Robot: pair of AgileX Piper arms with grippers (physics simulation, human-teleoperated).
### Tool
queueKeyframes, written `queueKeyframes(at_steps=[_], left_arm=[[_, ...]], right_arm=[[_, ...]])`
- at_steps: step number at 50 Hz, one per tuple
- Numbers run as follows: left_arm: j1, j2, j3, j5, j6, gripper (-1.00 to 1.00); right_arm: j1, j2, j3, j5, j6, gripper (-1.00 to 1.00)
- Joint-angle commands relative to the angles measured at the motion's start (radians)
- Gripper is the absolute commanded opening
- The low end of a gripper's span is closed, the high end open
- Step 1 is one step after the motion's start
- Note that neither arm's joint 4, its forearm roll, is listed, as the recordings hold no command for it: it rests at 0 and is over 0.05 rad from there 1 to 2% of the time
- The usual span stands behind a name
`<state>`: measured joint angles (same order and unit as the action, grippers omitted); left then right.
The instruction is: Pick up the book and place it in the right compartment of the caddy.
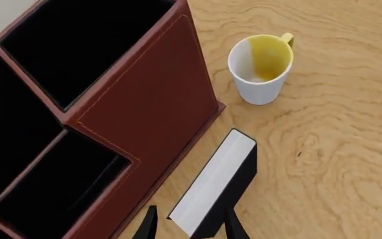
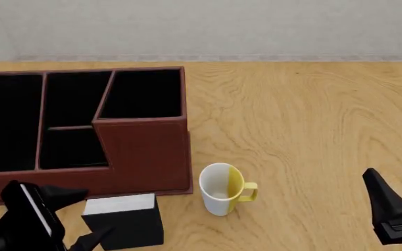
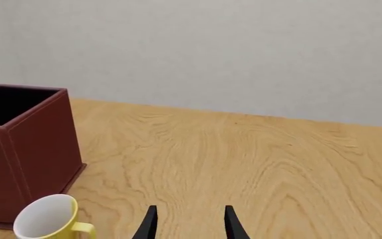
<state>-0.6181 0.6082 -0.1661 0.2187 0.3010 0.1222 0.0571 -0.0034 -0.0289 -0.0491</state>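
Observation:
The black book (image 2: 124, 222) with a white page edge lies on the table just in front of the reddish-brown caddy (image 2: 145, 151). My left gripper (image 2: 81, 217) is open, and its fingers straddle the book's left end without closing on it. In the left wrist view the book (image 1: 214, 184) runs between the two fingertips of the left gripper (image 1: 191, 226). The right compartment (image 2: 142, 94) is tall, black-lined and empty; it also shows in the left wrist view (image 1: 78, 45). My right gripper (image 2: 393, 170) is open and empty at the front right; it also shows in the right wrist view (image 3: 189, 224).
A white mug with yellow inside and handle (image 2: 221, 191) stands upright right of the book, near the caddy's front right corner; it also shows in the left wrist view (image 1: 260, 67) and the right wrist view (image 3: 45, 219). A grey wall runs behind the table.

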Motion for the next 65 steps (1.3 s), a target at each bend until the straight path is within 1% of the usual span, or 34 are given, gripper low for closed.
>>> queueKeyframes(at_steps=[1,20,27,28,33,40,50,61,65], left_arm=[[-0.007,0.066,0.031,-0.084,-0.01,1.0],[-0.011,0.186,0.056,-0.213,-0.013,1.0],[-0.018,0.179,0.063,-0.214,-0.021,1.0],[-0.019,0.17,0.063,-0.21,-0.017,-1.0],[-0.028,0.134,0.059,-0.174,-0.021,-1.0],[-0.032,0.108,0.057,-0.159,-0.021,-1.0],[-0.055,0.042,0.047,-0.103,-0.025,-1.0],[-0.071,-0.096,0.001,0.04,-0.025,-1.0],[-0.075,-0.13,-0.008,0.076,-0.023,-1.0]], right_arm=[[-0.005,0.015,0.001,-0.01,-0.002,1.0],[-0.014,0.028,0.002,-0.017,-0.004,1.0],[-0.014,0.025,0.003,-0.013,-0.005,1.0],[-0.013,0.024,0.003,-0.012,-0.004,1.0],[-0.012,0.019,0.003,-0.005,-0.003,1.0],[-0.012,0.007,0.003,0.007,-0.003,1.0],[-0.013,-0.011,0.002,0.025,-0.004,1.0],[-0.01,-0.025,-0.001,0.038,0.0,1.0],[-0.008,-0.032,-0.001,0.043,0.0,1.0]])
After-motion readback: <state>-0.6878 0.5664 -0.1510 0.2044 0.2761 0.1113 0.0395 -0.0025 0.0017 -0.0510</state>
